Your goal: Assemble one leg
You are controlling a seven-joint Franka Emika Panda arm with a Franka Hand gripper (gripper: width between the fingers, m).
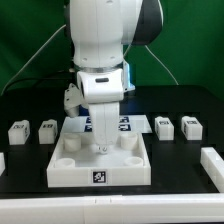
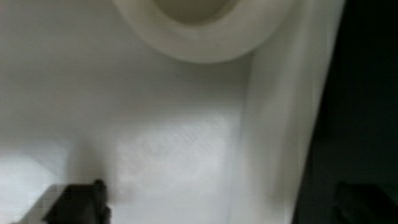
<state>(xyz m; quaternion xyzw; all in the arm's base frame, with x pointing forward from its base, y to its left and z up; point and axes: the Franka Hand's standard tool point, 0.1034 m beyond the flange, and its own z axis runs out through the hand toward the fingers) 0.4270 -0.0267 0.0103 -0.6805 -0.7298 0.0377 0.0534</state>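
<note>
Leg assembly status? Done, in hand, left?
Done: nothing visible. Four legs stand loose, two at the exterior view's left, two at its right. In hand: the gripper is low over the square tray piece, near a round socket; it grips nothing. Left: pick up a leg and seat it in a socket.

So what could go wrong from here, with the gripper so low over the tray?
1. The gripper hangs low over the tray's wall, one finger inside and one outside. If it goes lower, it may press on the tray or shove it.
2. The wrist view is blurred and shows only parts of the tray and the black table, so aiming may be off.
3. A leg stands near the tray; a wide swing could knock it over.
</note>
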